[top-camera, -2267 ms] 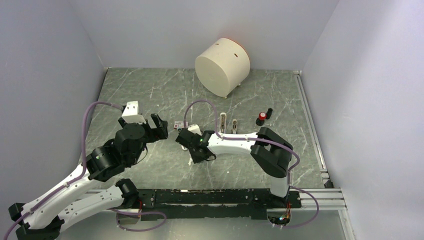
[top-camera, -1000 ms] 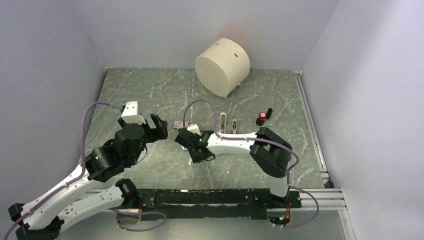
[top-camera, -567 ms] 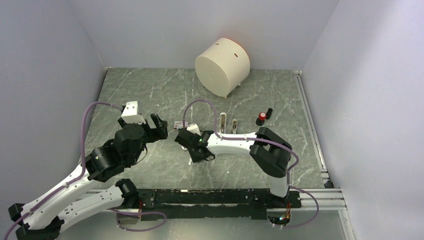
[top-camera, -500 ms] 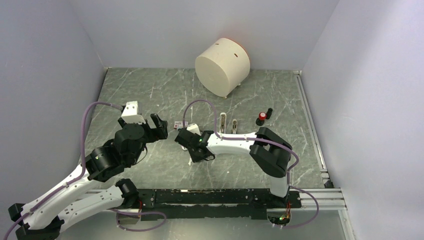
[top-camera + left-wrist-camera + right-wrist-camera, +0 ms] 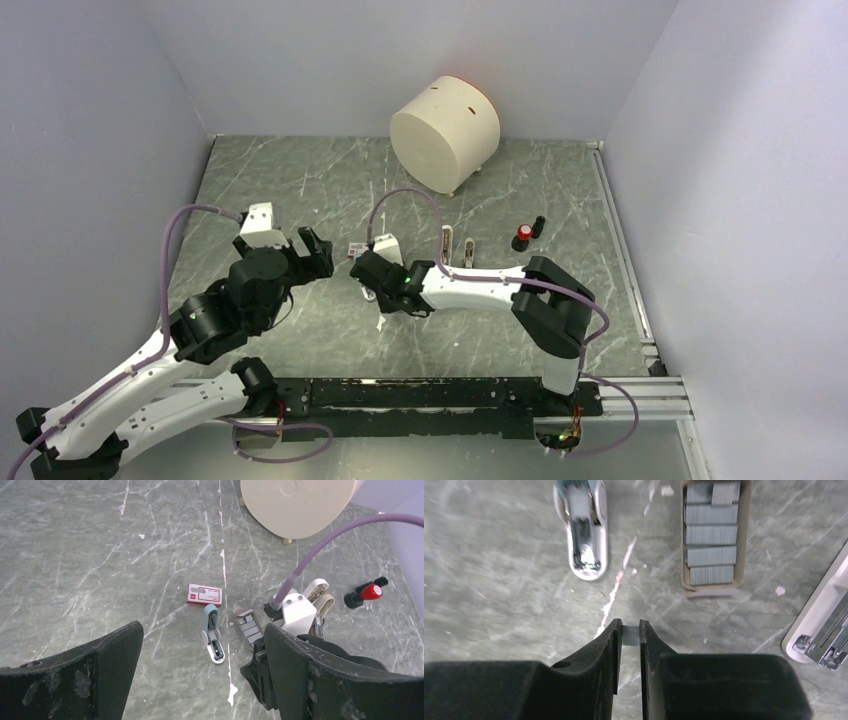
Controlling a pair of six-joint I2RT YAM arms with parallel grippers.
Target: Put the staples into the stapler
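Note:
A small blue and white stapler [image 5: 581, 535] lies open on the marble table, its channel facing up; it also shows in the left wrist view [image 5: 212, 636]. An open cardboard tray [image 5: 712, 582] holds several grey staples strips [image 5: 711, 535]. My right gripper [image 5: 630, 634] is shut on one short staples strip, held above the table just near of the stapler and the tray. It shows in the top view [image 5: 372, 272], where it hides the stapler. My left gripper [image 5: 202, 635] is open and empty, hovering left of the stapler [image 5: 310, 255].
A red-and-white box [image 5: 204, 594] lies just beyond the stapler. Two white staplers [image 5: 446, 245] lie right of the tray, one at the right wrist view's edge [image 5: 824, 630]. A red-and-black object [image 5: 523, 236] is farther right. A cream cylinder [image 5: 445, 133] stands at the back.
My right gripper has shifted a little away from the bases, still holding the staples strip. The left arm has barely moved.

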